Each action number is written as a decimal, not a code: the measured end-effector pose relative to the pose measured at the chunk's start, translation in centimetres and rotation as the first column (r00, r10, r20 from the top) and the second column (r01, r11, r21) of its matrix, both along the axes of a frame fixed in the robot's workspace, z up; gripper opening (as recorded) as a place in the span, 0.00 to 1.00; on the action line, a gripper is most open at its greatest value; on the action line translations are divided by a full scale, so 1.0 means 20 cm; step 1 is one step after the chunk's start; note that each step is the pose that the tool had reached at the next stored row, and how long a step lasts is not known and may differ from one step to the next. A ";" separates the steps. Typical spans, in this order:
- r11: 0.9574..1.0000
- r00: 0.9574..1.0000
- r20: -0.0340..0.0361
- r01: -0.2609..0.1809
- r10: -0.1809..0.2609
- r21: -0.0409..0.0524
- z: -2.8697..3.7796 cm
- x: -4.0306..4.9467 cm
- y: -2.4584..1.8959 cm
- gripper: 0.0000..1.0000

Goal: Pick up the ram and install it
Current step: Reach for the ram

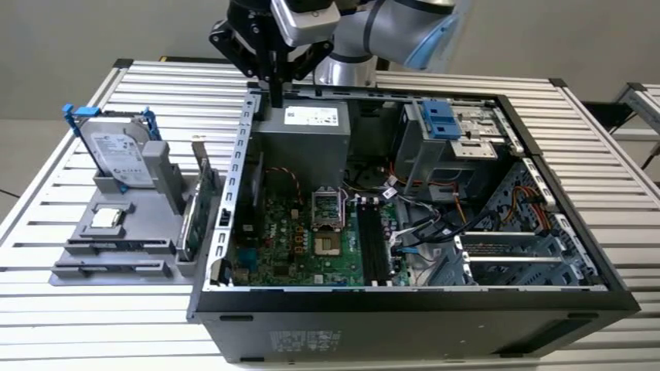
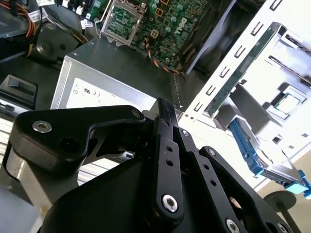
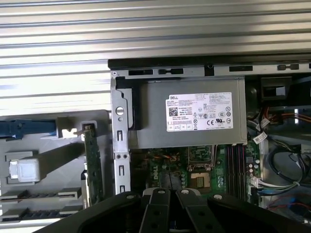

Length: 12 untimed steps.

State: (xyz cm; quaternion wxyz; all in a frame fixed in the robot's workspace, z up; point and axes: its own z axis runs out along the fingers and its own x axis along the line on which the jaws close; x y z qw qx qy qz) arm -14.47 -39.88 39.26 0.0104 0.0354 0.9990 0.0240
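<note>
Hovering high over the open computer case [image 1: 413,317], above its grey power supply [image 3: 155,116], my gripper [image 2: 164,108] has its fingers pressed together. The ram is not pinched between them.

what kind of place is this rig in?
Probably a robotics lab bench for PC assembly: an open computer case on a slatted aluminium table, a grey parts fixture holding a hard drive, and a robot arm overhead.

Hard drive [image 1: 116,154] on the rack [image 1: 113,255]; rack at the exterior view's left, perhaps touching the case [image 1: 413,328].
</note>
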 end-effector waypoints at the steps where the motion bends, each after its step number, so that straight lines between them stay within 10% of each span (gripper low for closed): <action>1: 1.000 1.000 0.000 0.000 0.000 0.000 0.000 -0.002 0.000 0.00; 12: 1.000 1.000 0.000 0.000 0.000 0.000 0.000 -0.025 0.000 0.00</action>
